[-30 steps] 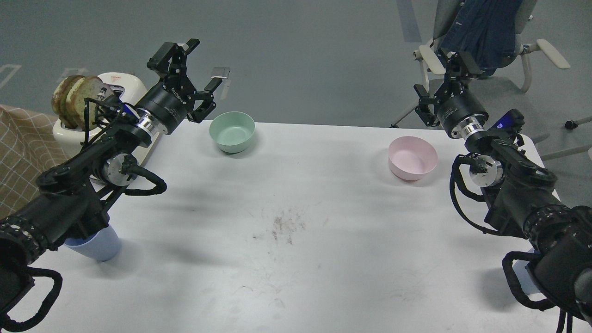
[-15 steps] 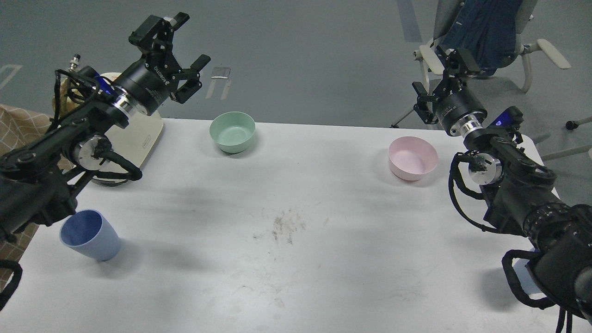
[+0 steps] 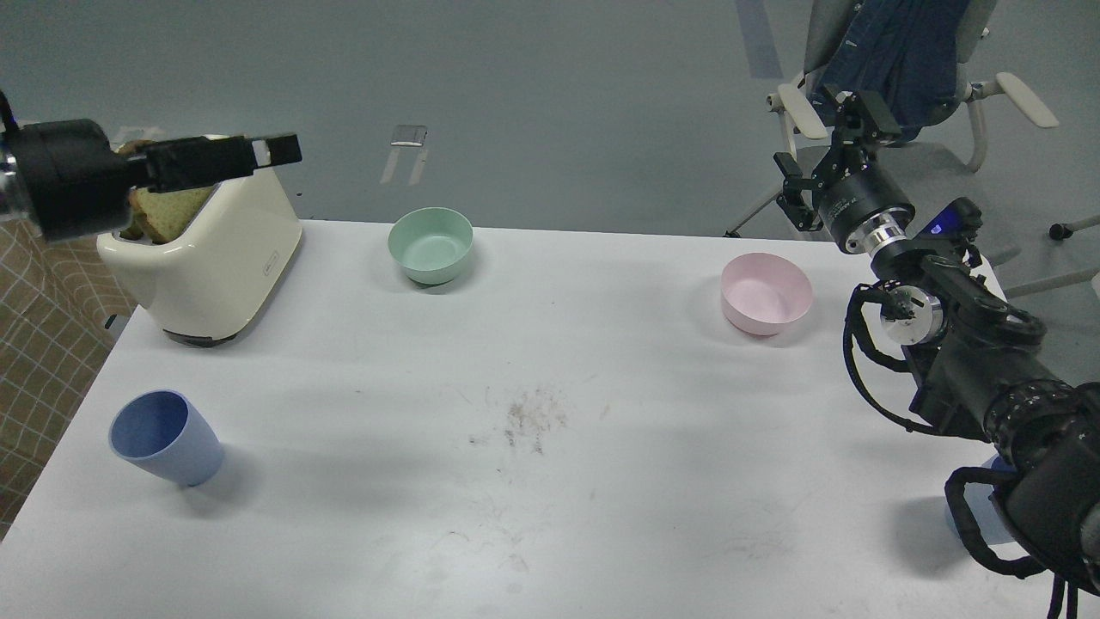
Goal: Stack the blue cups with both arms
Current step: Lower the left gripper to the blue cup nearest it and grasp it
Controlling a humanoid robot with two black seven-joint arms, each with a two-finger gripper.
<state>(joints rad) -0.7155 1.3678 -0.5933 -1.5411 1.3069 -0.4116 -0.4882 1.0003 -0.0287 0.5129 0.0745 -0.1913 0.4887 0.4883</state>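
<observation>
Seen edge-on at far left, the left gripper (image 3: 271, 151) is held before the cream toaster (image 3: 206, 258); whether its fingers are parted cannot be told, and nothing is seen held. One pale-blue plastic tumbler (image 3: 163, 437) is standing untouched at near left on the white table (image 3: 550, 481). At far right, the right gripper (image 3: 838, 142) is spread and empty. A second blue cup (image 3: 967, 516) is glimpsed behind the right arm. No stacking is judged begun.
</observation>
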